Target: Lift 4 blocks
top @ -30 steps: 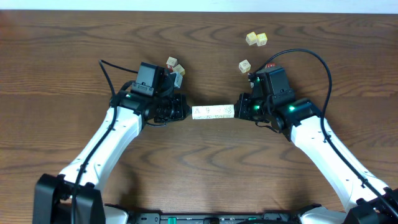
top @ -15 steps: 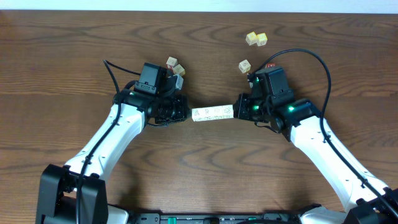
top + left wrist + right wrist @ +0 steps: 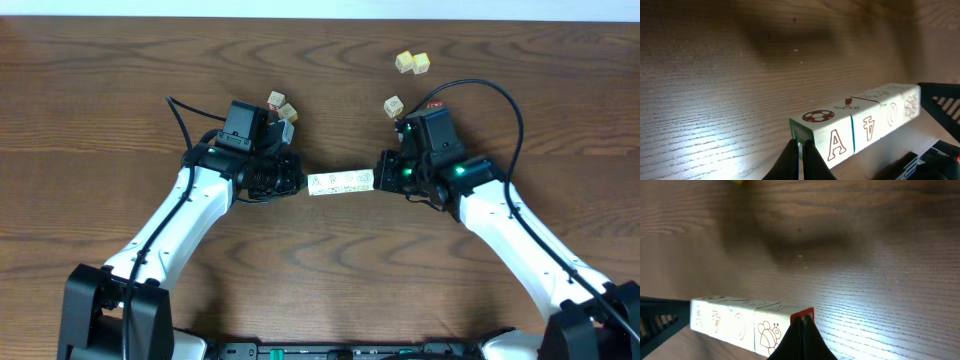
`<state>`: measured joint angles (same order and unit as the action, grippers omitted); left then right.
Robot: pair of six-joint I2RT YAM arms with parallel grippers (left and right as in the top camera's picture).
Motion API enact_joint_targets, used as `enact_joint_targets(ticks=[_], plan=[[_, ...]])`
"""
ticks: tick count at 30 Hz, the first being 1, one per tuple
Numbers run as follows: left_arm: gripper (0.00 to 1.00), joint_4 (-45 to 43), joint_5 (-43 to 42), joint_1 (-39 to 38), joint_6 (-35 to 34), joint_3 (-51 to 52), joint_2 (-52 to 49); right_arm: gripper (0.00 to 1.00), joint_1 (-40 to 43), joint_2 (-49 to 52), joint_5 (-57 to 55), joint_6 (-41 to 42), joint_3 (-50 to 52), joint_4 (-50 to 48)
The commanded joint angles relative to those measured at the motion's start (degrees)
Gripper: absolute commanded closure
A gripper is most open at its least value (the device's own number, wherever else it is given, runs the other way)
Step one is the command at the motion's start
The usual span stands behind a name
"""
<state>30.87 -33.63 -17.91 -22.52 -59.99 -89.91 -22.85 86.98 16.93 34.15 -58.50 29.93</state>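
Seen from above, a dark wooden table (image 3: 100, 80) with my two white arms reaching in from the lower corners and meeting near the middle. Between them sits the blocks (image 3: 341, 182), four pale cubes set face to face as one short bar, at the centre of the table. My left claw (image 3: 300, 183) has its two fingers pressed together with nothing between them, and the joined tips butt against the bar's left end. My right claw (image 3: 381, 175) is pressed together in the same way, pinching nothing, against the right end. I judge the bar is held this way because four separate cubes cannot be pinched by one claw: squeezing from both ends locks them together so that they can rise as a single piece. The bar's long axis runs left to right, straight from one claw to the other, with its right end tilted slightly towards the far side of the table. In my wrist views the printed faces point sideways and upward: a football and a letter A near my left tips, a bee near my right. A soft shadow on the wood, apart from the bar, suggests it is clear of the table, though I cannot be sure. Several loose cubes (image 3: 412, 63) lie well apart, towards the far edge.
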Motion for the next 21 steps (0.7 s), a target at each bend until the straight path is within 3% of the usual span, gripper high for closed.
enact_joint_targets(ticks=[1, 12, 21], plan=[[0.93, -0.96, -4.68, -1.84, -0.33, -2.12, -0.63, 0.99, -2.45, 0.68, 8.17, 0.52, 0.26, -0.94], [0.93, -1.01, -4.72, -1.84, -0.31, -2.10, -4.61, 0.99, -2.45, 0.70, 7.28, 0.09, 1.22, -1.79], [0.93, -1.62, -4.68, -1.84, -0.31, -2.08, -4.66, 0.99, -2.45, 0.70, 8.22, 0.81, 8.09, -11.15]])
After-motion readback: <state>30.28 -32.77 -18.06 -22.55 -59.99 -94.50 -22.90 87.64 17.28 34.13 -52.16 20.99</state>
